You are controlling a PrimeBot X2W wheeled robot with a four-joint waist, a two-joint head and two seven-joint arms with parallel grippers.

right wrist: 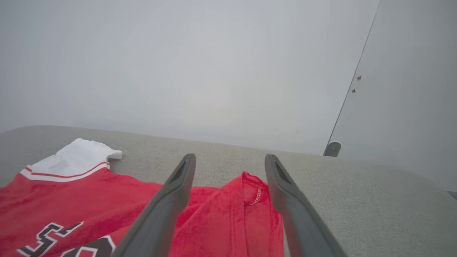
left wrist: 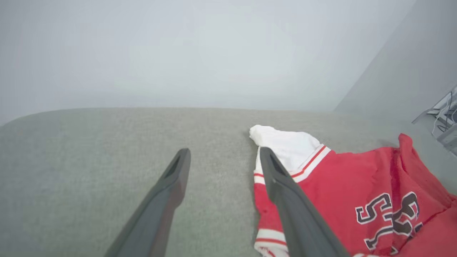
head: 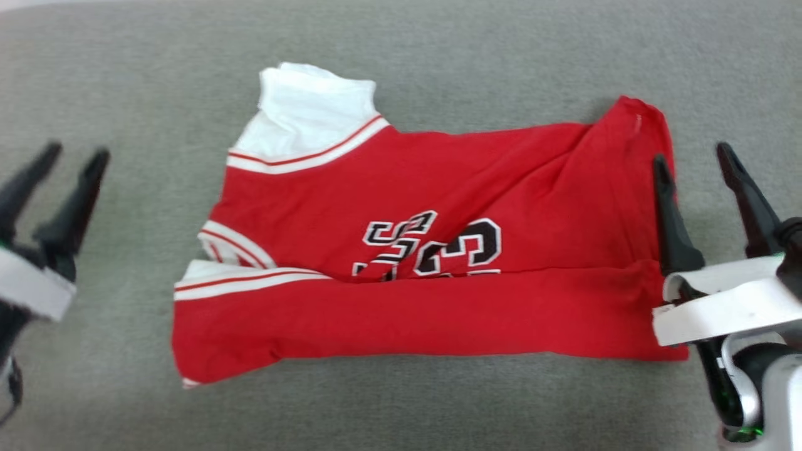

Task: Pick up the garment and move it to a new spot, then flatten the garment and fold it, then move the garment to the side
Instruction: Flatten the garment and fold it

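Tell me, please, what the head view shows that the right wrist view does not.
Head view: the whole red jersey-style T-shirt with white sleeves, a fold covering part of its black-and-white number, and the open left gripper. Right wrist view: a pale wall and grey fitting behind the grey cloth surface. Both: the shirt's white sleeve and the open right gripper.

The garment [head: 451, 181], a red jersey, lies spread crosswise, its near long edge folded up over the black-and-white number (half hidden). The white sleeve points toward 11 o'clock and a rumpled corner toward 2 o'clock.
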